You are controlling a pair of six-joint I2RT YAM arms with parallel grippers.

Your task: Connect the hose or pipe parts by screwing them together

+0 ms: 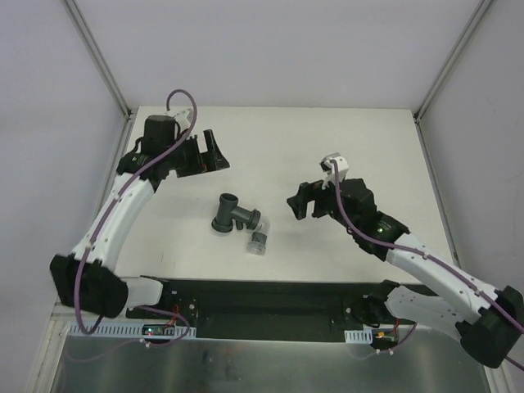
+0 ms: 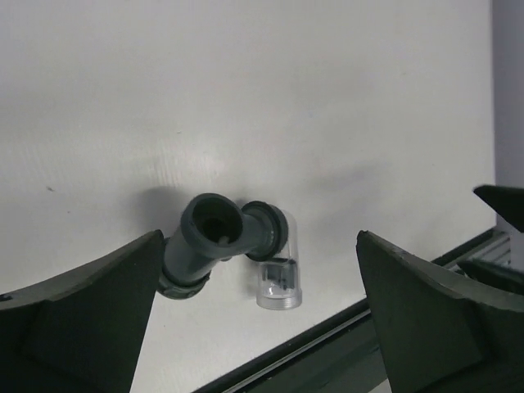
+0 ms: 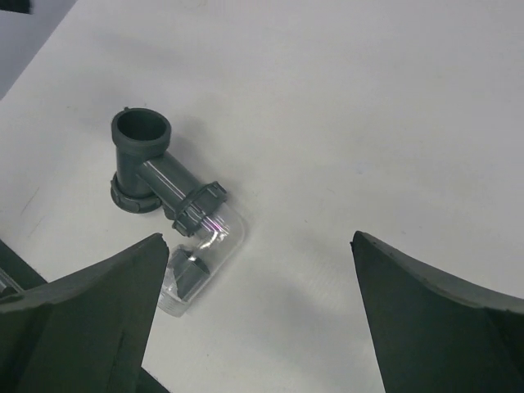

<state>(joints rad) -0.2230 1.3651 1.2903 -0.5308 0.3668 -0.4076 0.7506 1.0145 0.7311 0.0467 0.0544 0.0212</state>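
Note:
A dark grey branched pipe fitting (image 1: 229, 213) lies on the white table near the middle. Its round socket faces up in the right wrist view (image 3: 141, 131). A clear short connector (image 1: 258, 240) sits at the ribbed grey nut (image 3: 201, 207) on its side branch, bending toward the near edge. My left gripper (image 1: 211, 155) hovers open at the back left, apart from the parts, with nothing between its fingers. From the right, my right gripper (image 1: 300, 203) stands open close to the parts, empty. The left wrist view shows the fitting (image 2: 205, 246) and the connector (image 2: 278, 278) below the left gripper (image 2: 258, 246).
A black rail (image 1: 262, 299) with the arm bases runs along the table's near edge. White walls with metal corner posts (image 1: 106, 74) close in the back and sides.

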